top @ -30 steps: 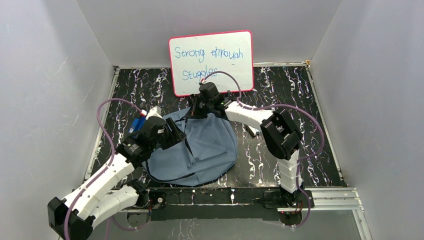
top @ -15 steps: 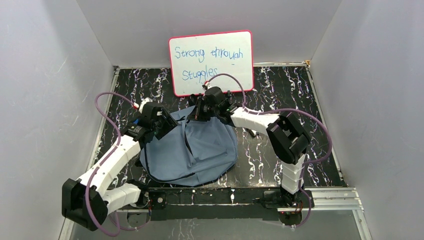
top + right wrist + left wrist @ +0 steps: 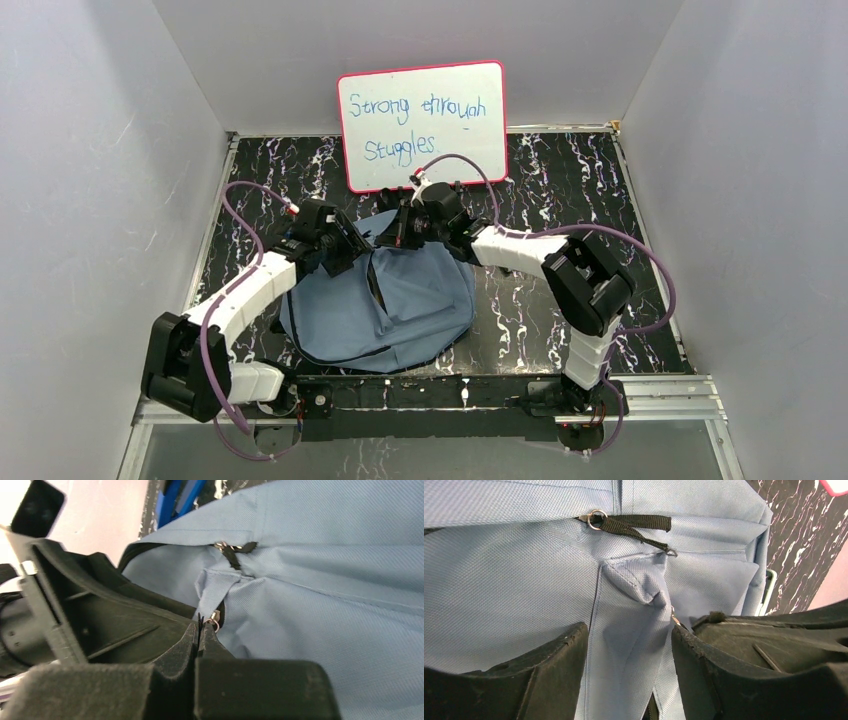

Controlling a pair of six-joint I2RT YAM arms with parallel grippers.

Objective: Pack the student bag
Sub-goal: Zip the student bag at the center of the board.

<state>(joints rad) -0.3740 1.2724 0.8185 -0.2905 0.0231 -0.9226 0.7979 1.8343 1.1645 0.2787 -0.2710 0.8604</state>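
The student bag (image 3: 400, 300), soft grey-blue fabric, lies flat on the table's middle. My right gripper (image 3: 402, 228) is at its far top edge. In the right wrist view it (image 3: 201, 629) is shut on a thin black zipper pull (image 3: 200, 620) with a small metal ring (image 3: 215, 623). My left gripper (image 3: 348, 250) is just left of it. In the left wrist view it (image 3: 629, 640) is open, its fingers (image 3: 549, 665) straddling a raised fold of bag fabric (image 3: 644, 587). A second black zipper pull with ring (image 3: 629, 524) lies beyond.
A pink-framed whiteboard (image 3: 422, 125) leans on the back wall just behind the grippers. Blue items (image 3: 177, 497) lie beside the bag's left edge. A small light object (image 3: 769, 592) lies by the bag's right edge. White walls close in on three sides.
My left arm has moved slightly forward and down, keeping its gripper over the bag's top next to the right gripper. The right gripper has shifted slightly right, still pinched at the zipper.
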